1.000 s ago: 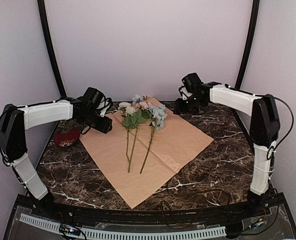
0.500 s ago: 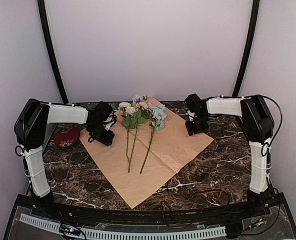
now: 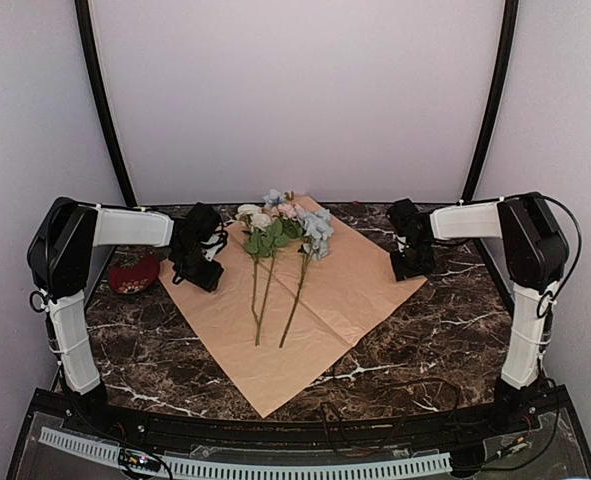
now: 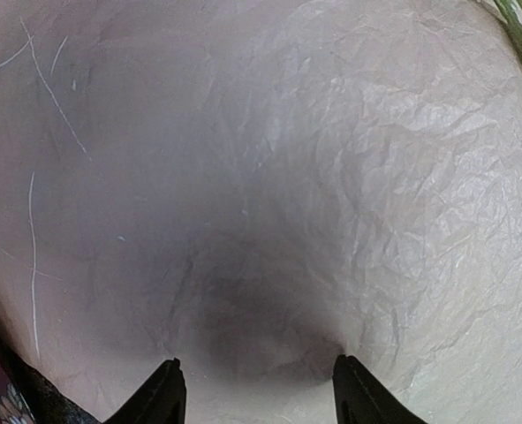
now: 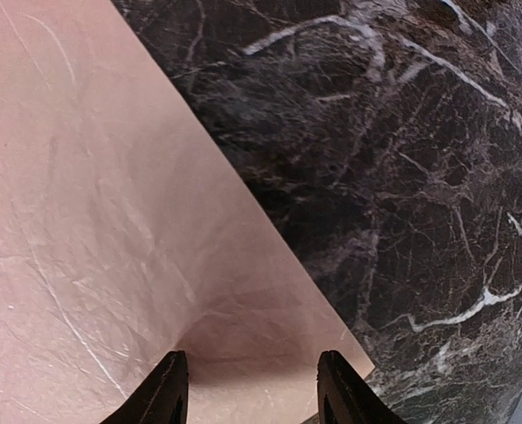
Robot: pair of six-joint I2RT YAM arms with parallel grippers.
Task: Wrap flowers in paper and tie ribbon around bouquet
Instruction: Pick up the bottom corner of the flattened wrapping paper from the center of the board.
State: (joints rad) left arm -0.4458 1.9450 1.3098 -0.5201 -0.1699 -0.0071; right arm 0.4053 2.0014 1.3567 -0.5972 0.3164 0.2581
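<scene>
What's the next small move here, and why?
Probably lower the right hand and pinch the paper at its right corner. The paper lies flat on the table with the flowers unwrapped on it, the hand's jaws stand open right over that corner, and the left hand sits open over the opposite side.

Robot lab test cell, not a home: dark brown marble-look tabletop (image 3: pixel 425 330) boxed in by plain pale lilac wall panels (image 3: pixel 295 100). Black curved frame poles (image 3: pixel 100 100) stand at its back corners. White slotted cable duct (image 3: pixel 275 466) and loose black cables (image 3: pixel 395 392) run along its near edge. A white-and-black left robot arm (image 3: pixel 70 340) and right robot arm (image 3: pixel 523 330) are bolted there.
</scene>
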